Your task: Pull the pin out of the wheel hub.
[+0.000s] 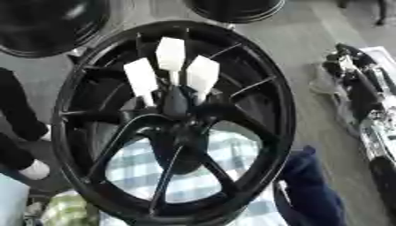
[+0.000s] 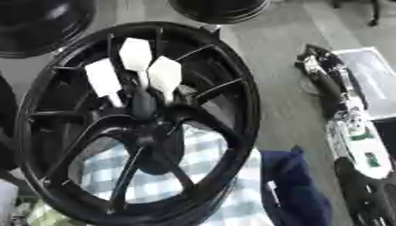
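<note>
Where spokes meet — pins (image 1: 170, 55) in hub (image 1: 176, 106).

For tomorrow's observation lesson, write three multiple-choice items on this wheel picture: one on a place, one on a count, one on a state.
1. Where do the white tags sit?
A. by the wheel's centre
B. on the floor
C. on the blue cloth

2. How many white tags show?
A. one
B. three
C. five

3. How are the white tags placed?
A. lying loose on the floor
B. stacked in one pile
C. fanned out above the centre

Answers: 1 A, the white tags meet above the middle of the black wheel; 2 B, three separate tags show; 3 C, they spread apart like a fan, over the checked cloth side's opposite half.
</note>
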